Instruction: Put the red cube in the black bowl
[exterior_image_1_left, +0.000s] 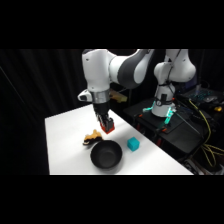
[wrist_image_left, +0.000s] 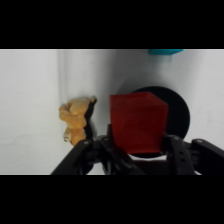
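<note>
The wrist view shows what the side view only hints at: the hand (wrist_image_left: 137, 150) is clamped on the red cube (wrist_image_left: 136, 122), lifted clear of the tabletop (wrist_image_left: 30, 100), with the black bowl (wrist_image_left: 176, 112) directly beneath and partly covered by the cube. The side view places the hand (exterior_image_1_left: 106, 127) just above and behind the bowl (exterior_image_1_left: 105, 155). A tan lumpy object (wrist_image_left: 75, 120) lies close beside the hand; a cyan cube (exterior_image_1_left: 132, 144) sits on the other side, cut off at the wrist view's edge. Bare tabletop stretches beyond the tan object. The fingertips are hard to make out.
</note>
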